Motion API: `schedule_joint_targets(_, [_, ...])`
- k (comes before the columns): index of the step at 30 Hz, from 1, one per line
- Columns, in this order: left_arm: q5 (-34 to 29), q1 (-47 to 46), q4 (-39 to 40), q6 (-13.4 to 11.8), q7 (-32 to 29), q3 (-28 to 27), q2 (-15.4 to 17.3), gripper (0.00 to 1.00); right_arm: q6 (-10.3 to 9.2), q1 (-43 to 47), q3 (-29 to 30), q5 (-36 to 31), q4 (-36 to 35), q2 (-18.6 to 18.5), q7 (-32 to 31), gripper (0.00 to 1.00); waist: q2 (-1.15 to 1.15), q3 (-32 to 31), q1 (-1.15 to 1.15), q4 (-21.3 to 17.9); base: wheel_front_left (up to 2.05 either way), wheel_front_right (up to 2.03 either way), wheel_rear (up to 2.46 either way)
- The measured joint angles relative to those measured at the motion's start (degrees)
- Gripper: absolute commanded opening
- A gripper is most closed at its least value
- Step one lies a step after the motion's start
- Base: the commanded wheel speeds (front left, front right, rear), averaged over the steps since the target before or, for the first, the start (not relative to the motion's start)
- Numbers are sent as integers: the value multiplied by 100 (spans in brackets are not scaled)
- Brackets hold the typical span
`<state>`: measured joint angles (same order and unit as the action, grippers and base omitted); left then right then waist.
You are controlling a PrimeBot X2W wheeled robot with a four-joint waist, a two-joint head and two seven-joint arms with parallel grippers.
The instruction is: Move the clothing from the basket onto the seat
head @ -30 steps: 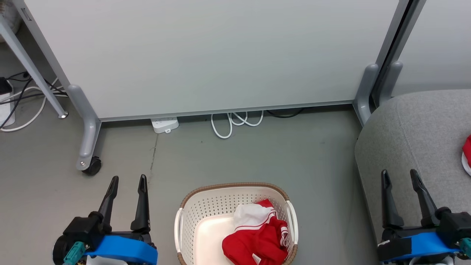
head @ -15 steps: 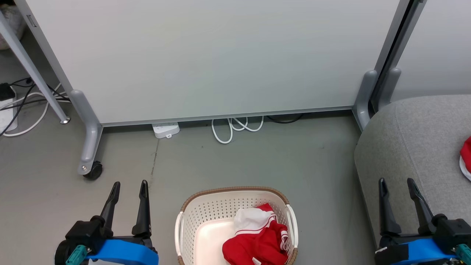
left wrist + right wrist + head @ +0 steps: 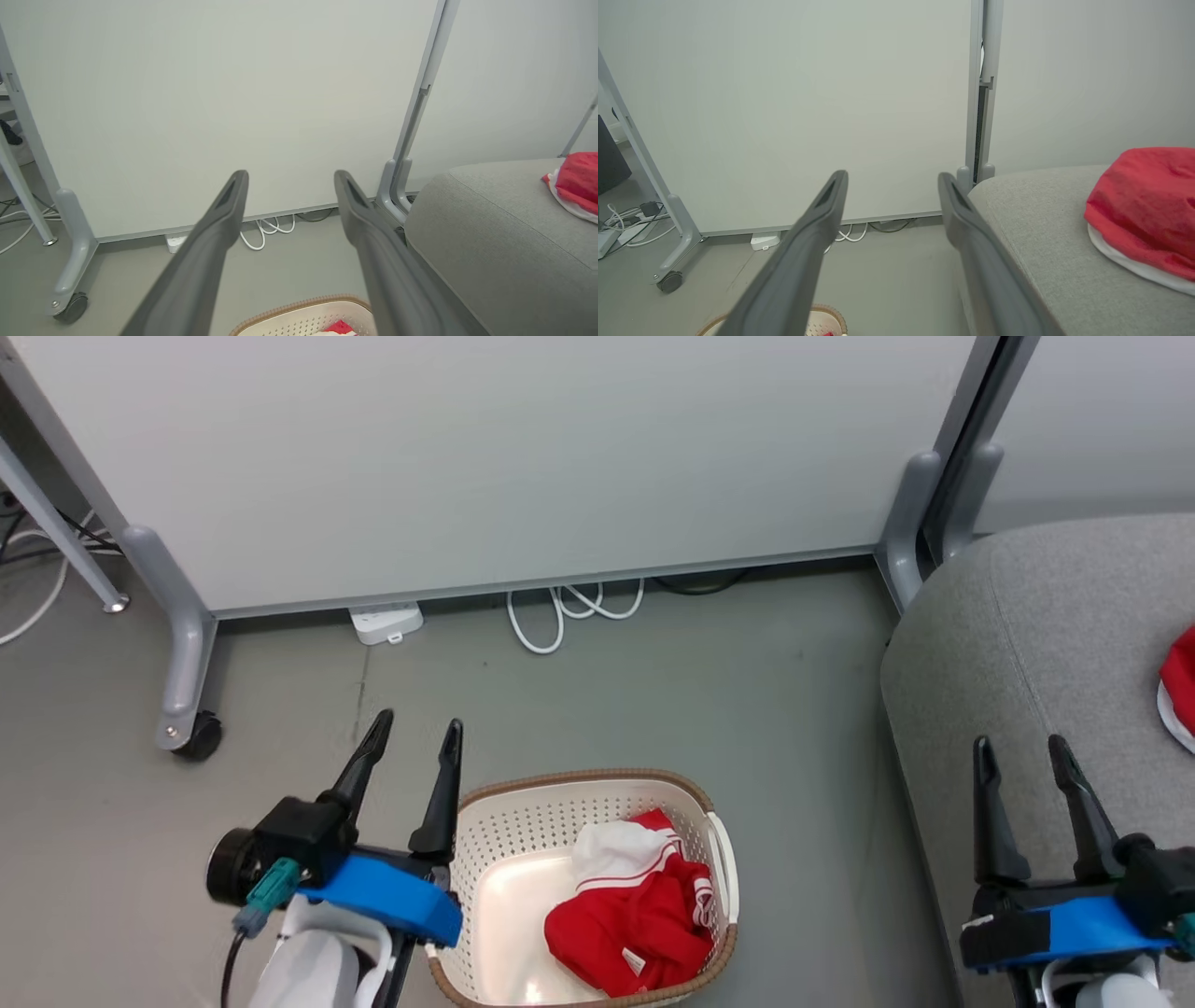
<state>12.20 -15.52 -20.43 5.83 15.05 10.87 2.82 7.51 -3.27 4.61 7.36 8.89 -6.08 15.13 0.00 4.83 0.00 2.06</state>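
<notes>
The basket stands on the grey floor, low and a little left of centre in the head view, and the clothing lies crumpled in its right half: mostly bright red, with a white panel and thin striped trim uppermost, the cream bottom of the basket bare to its left. The left end effector hangs just beside the basket's left rim with its two dark fingers spread apart and nothing between them, pointing toward the white partition panel; its inner finger overlaps the rim in the head view, and whether it touches cannot be told. The right end effector is over the near edge of the seat, fingers likewise apart and empty. The seat stands to the right of the basket, a strip of floor between them. A second red garment with a white edge lies on the seat at the far right, well apart from the right end effector. The panel stands on grey legs, one ending in a black castor; a white power strip and a looped white cable lie on the floor under its lower edge
</notes>
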Motion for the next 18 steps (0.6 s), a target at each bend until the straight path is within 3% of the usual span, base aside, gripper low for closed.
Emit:
schedule_joint_targets(10, [-361,-1385,-1061,142,1,892,0,100,-1,-682,-44,79,-170,-107,0,100,0,790,1,-374,0,0,0])
schedule_joint_targets(18, [-250,-2461,-2207,149,1,2005,209,100,-1,-1198,-135,131,-309,-120,0,100,0,1573,1,-745,0,0,0])
